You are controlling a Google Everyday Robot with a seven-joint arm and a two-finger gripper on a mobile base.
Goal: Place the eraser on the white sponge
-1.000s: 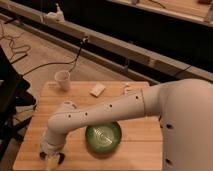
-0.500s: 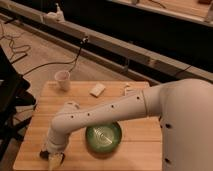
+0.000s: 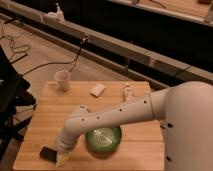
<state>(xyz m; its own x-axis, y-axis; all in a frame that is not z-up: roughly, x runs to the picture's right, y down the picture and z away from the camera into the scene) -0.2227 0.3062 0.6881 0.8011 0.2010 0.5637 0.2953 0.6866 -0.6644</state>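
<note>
The eraser (image 3: 48,154), a small flat black block, lies on the wooden table (image 3: 50,117) near its front left corner. My gripper (image 3: 63,159) hangs low over the table just to the right of the eraser, right next to it or touching it. The white sponge (image 3: 97,90), a small off-white pad, lies at the back middle of the table, far from the gripper. My white arm (image 3: 115,116) stretches from the right across the table to the gripper.
A green bowl (image 3: 103,140) stands at the front middle, just right of the gripper. A white cup (image 3: 63,80) stands at the back left. A small white carton-like thing (image 3: 128,92) lies at the back right. Cables run over the floor behind.
The gripper has shifted slightly to the right at the front left corner. The black eraser, first hidden under it, now shows beside it on the left.
</note>
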